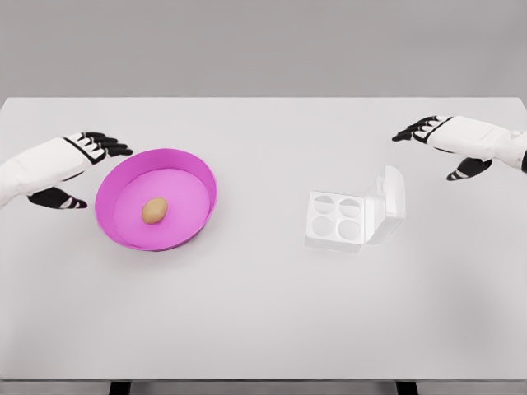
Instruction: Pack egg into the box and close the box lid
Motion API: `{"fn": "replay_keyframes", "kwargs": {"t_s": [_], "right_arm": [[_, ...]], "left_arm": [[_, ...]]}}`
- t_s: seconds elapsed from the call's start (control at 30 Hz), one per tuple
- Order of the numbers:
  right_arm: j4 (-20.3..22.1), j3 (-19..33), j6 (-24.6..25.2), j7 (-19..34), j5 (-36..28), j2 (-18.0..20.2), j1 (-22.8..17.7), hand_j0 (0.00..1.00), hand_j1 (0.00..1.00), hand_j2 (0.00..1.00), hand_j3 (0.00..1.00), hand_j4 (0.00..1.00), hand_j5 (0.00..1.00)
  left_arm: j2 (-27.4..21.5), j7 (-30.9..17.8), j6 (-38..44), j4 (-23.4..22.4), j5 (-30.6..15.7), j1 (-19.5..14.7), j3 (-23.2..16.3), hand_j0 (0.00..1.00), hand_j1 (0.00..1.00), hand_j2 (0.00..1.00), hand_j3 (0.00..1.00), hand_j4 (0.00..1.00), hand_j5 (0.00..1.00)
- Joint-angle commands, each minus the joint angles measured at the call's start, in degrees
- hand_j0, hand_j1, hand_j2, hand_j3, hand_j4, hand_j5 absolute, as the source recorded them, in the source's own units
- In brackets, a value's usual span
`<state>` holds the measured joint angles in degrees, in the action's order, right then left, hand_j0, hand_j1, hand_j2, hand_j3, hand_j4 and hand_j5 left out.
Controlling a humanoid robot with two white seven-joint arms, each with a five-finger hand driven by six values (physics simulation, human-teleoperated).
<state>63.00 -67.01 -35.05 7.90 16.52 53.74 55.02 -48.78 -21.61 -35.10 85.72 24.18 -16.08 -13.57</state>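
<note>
A brown egg lies in the middle of a magenta bowl on the left half of the white table. Right of centre sits a white egg box with four empty cups, its lid standing open on the right side. My left hand hovers just left of the bowl, fingers spread, holding nothing. Over at the far right my right hand floats beyond the box lid, fingers relaxed and empty.
The white table spans the whole view, its front edge near the bottom of the picture. A grey wall rises behind its far edge.
</note>
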Motion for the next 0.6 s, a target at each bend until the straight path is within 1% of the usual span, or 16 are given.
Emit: {"fn": "replay_keyframes", "kwargs": {"t_s": [0.0,0.07,0.1,0.13,0.17,0.27,0.3,0.33,0.43,0.47,0.53,0.57], "right_arm": [[0.01,0.03,0.05,-0.08,-0.35,0.05,0.0,1.0,1.0,1.0,1.0,1.0,1.0],[-0.16,0.03,0.05,0.54,-0.26,0.23,0.61,1.0,1.0,1.0,1.0,1.0,1.0],[-0.51,0.3,0.05,0.54,-0.26,0.4,0.79,1.0,1.0,1.0,1.0,1.0,1.0],[-0.77,0.3,0.05,0.54,-0.26,0.49,0.79,1.0,1.0,1.0,1.0,1.0,1.0],[-1.57,0.03,0.05,0.54,-0.26,1.63,0.62,1.0,1.0,1.0,1.0,1.0,1.0],[-2.18,0.12,0.05,0.01,-0.35,2.43,0.0,1.0,1.0,1.0,1.0,1.0,1.0],[-3.67,0.03,0.05,-0.08,-0.35,2.43,-0.09,1.0,1.0,1.0,1.0,1.0,1.0],[-4.99,0.03,0.05,-0.08,-0.26,2.34,-0.26,1.0,1.0,1.0,1.0,1.0,1.0],[-5.17,-0.05,0.05,0.45,0.09,2.34,-0.44,1.0,1.0,1.0,1.0,1.0,1.0],[-5.08,-0.05,0.05,0.71,0.18,2.34,-0.35,1.0,1.0,1.0,1.0,1.0,1.0],[-5.0,0.3,0.05,3.69,1.85,2.25,0.26,1.0,1.0,1.0,1.0,1.0,1.0],[-5.0,0.3,0.05,4.58,1.85,2.16,0.26,1.0,1.0,1.0,1.0,1.0,1.0]], "left_arm": [[0.35,-1.24,0.1,0.14,-0.28,0.0,-0.06,1.0,1.0,1.0,1.0,1.0,1.0],[0.79,-4.75,0.1,0.32,-0.28,-0.35,-0.06,1.0,1.0,1.0,1.0,1.0,1.0],[1.66,-7.47,0.1,0.32,-0.28,-0.53,0.03,1.0,1.0,1.0,1.0,1.0,1.0],[2.46,-9.06,0.1,0.32,-0.19,-0.88,0.03,1.0,1.0,1.0,1.0,1.0,1.0],[3.16,-10.2,0.1,0.32,0.51,-1.32,0.03,1.0,1.0,1.0,1.0,1.0,1.0],[5.36,-10.91,0.1,0.32,3.15,-2.55,0.03,1.0,1.0,1.0,1.0,1.0,1.0],[6.24,-10.91,0.1,0.32,4.2,-2.98,0.12,1.0,1.0,1.0,1.0,1.0,1.0],[6.68,-11.0,0.1,0.32,4.47,-3.52,0.03,1.0,1.0,1.0,1.0,1.0,1.0],[6.68,-10.91,0.1,0.67,4.38,-4.31,0.12,1.0,1.0,1.0,1.0,1.0,1.0],[6.77,-10.91,0.1,1.28,4.38,-4.31,0.12,0.95,0.95,0.95,0.95,0.95,0.95],[7.12,-10.91,0.1,1.9,4.38,-4.31,0.03,0.83,0.83,0.83,0.83,0.83,0.83],[7.29,-10.91,0.1,1.9,4.38,-4.31,0.03,0.8,0.8,0.8,0.8,0.8,0.8]]}}
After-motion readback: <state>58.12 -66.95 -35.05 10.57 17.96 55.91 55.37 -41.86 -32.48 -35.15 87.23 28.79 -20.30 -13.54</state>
